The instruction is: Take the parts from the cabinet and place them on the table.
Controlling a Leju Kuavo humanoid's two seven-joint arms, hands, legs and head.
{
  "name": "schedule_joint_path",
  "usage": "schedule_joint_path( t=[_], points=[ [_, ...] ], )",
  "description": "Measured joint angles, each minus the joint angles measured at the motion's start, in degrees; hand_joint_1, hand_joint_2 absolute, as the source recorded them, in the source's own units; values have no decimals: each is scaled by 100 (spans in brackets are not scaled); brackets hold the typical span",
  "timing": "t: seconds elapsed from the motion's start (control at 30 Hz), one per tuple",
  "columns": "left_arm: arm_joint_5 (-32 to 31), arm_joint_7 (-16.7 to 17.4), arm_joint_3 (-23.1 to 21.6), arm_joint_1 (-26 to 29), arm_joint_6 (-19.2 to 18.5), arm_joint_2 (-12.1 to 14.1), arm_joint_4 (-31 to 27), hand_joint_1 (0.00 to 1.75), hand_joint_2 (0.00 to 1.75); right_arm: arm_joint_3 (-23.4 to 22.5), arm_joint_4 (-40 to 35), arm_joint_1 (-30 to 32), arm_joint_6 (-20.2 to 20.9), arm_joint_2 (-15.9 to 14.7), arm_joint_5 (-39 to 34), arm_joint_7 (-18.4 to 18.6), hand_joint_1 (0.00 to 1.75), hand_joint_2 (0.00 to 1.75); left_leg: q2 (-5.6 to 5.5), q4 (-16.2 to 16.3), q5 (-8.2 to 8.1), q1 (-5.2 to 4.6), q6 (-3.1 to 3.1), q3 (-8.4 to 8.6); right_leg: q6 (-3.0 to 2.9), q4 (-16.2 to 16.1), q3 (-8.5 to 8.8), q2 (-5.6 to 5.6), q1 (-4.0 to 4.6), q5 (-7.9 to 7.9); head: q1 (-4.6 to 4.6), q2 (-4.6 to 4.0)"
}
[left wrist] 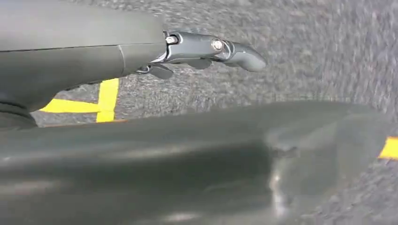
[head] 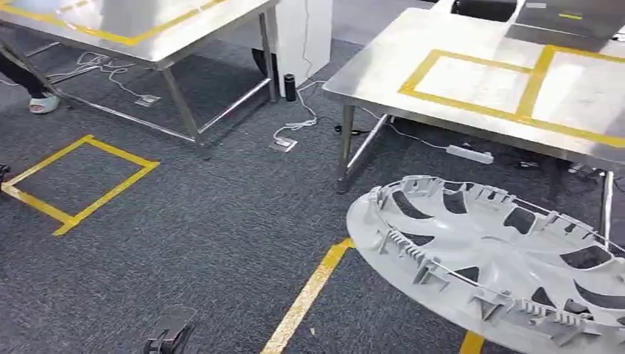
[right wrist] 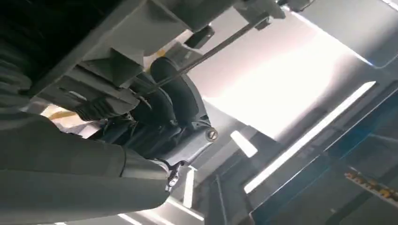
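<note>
A large grey plastic wheel cover hangs tilted above the carpet at the lower right of the head view, its ribbed inner side and clips facing up. In the right wrist view my right hand grips the wheel cover's rim, its dark fingers curled around the edge and the wire ring. The hand itself is hidden beneath the cover in the head view. My left hand hangs low at the bottom edge, holding nothing. In the left wrist view its thumb sticks out straight over the carpet.
A steel table marked with yellow tape stands ahead on the right, just beyond the cover. A second steel table stands at the back left. A yellow tape square, a power strip, cables and a person's shoe lie on the carpet.
</note>
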Motion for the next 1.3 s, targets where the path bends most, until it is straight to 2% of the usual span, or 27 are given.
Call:
schedule_joint_path(
  t=[0.03,0.07,0.1,0.13,0.17,0.2,0.23,0.27,0.3,0.33,0.37,0.4,0.43,0.47,0.5,0.53,0.6,0.67,0.7,0.77,0.8,1.2,1.23,1.27,1.3],
  points=[
    [0,0,0,-9,0,-9,0,0,0,2,4,-1,0,0,2,0,175,175,72,11,-12,6,-16,4,10,-319,182,-35,-10,197,2,0],
    [0,0,0,-19,0,-13,0,0,0,2,7,-1,0,0,0,2,175,175,140,28,-33,11,-41,12,13,-804,457,-109,-14,426,0,0],
    [0,2,0,-25,0,-20,0,0,0,7,7,-7,0,-2,0,2,175,175,200,52,-60,14,-78,26,15,-1337,776,-259,-18,622,2,0],
    [0,0,0,-27,0,-11,0,0,0,11,9,-28,0,-4,-2,6,161,175,250,68,-95,-36,-126,29,-3,-1563,909,-470,42,511,11,0],
    [0,0,0,-29,0,-13,0,0,0,15,9,-23,0,-9,-2,9,136,175,278,99,-108,-48,-158,22,-83,-1570,941,-376,18,561,-2,0],
    [0,0,0,-39,0,-11,0,0,0,13,9,-20,0,-11,0,20,119,175,323,96,-99,-48,-174,46,-114,-1551,915,-327,26,556,-39,0],
    [0,0,0,-41,-2,-11,0,0,0,13,11,-17,0,-13,7,37,113,175,370,91,-90,-39,-197,51,-137,-1531,895,-281,44,559,-33,0],
    [0,0,0,-48,-4,-11,0,0,0,13,11,-19,0,-15,26,53,136,175,400,91,-90,-33,-216,60,-168,-1536,882,-241,44,567,-31,0],
    [2,-2,0,-53,-9,-11,0,0,0,17,9,-24,0,-15,59,70,148,175,358,99,-134,-17,-265,54,-213,-1569,909,-206,17,592,-39,0],
    [2,-9,0,-52,-28,-7,0,0,0,15,11,-37,-2,-15,79,92,154,175,143,128,-177,-12,-253,50,-200,-1556,917,-218,34,584,-66,0],
    [2,-17,0,-54,-39,11,0,0,0,15,26,-63,-2,-15,90,109,154,175,140,72,-57,-12,-53,58,-200,-1547,924,-205,35,578,-79,0],
    [2,-15,0,-55,-50,13,0,0,0,15,42,-63,-7,-15,107,120,175,175,147,89,-141,-14,92,67,-207,-1553,933,-175,43,570,-72,0],
    [2,-22,0,-57,-66,9,0,0,0,11,55,-56,-7,-15,138,127,173,175,148,91,-104,-20,174,64,-210,-1552,933,-171,47,568,-74,0],
    [2,-22,0,-54,-66,7,2,0,0,11,74,-50,-7,-17,140,131,169,175,148,90,-97,-21,170,64,-214,-1552,932,-170,51,565,-70,0],
    [2,-22,0,-53,-66,11,0,0,0,11,74,-50,-7,-28,140,138,157,175,147,84,-90,-20,162,64,-217,-1552,929,-170,54,563,-77,0],
    [2,-22,0,-49,-66,15,2,0,0,9,79,-42,-7,-28,138,149,162,175,147,75,-79,-18,143,65,-228,-1552,929,-171,59,557,-70,0],
    [2,-22,0,-42,-66,18,0,0,0,22,87,-32,-4,-31,140,142,155,175,146,63,-65,-13,116,65,-230,-1549,927,-177,65,557,-72,0],
    [2,-22,0,-41,-66,18,0,0,0,24,87,-42,-4,-31,135,144,152,175,144,52,-53,-4,57,64,-237,-1546,925,-183,76,553,-72,0],
    [2,-26,0,-39,-66,18,2,0,0,24,87,-49,-6,-31,135,146,152,175,142,45,-53,4,-20,65,-240,-1543,923,-187,79,554,-72,0],
    [2,-33,0,-38,-66,18,0,0,0,24,87,-70,-7,-33,127,149,152,175,141,30,-47,22,-218,64,-241,-1534,909,-188,84,555,-70,0],
    [2,-35,0,-38,-66,15,2,0,0,26,87,-80,-7,-33,125,149,145,175,141,29,-48,26,-266,63,-242,-1532,905,-188,84,555,-72,0],
    [2,-59,0,-36,-66,20,0,0,0,28,87,-104,-5,-44,140,153,143,175,141,48,-60,6,-274,57,-235,-1533,906,-189,62,563,-72,0],
    [0,-61,0,-37,-66,22,2,0,0,28,87,-107,-7,-44,146,153,159,175,141,52,-61,0,-272,57,-232,-1533,905,-191,57,565,-70,0],
    [0,-63,0,-37,-66,22,2,0,0,28,87,-106,-5,-44,144,153,159,175,141,54,-64,-3,-268,57,-228,-1533,903,-191,53,567,-68,0],
    [0,-63,0,-37,-66,22,2,0,0,28,87,-107,-7,-44,142,153,173,175,141,55,-66,-6,-265,54,-228,-1533,903,-190,50,567,-70,0]
  ],
)
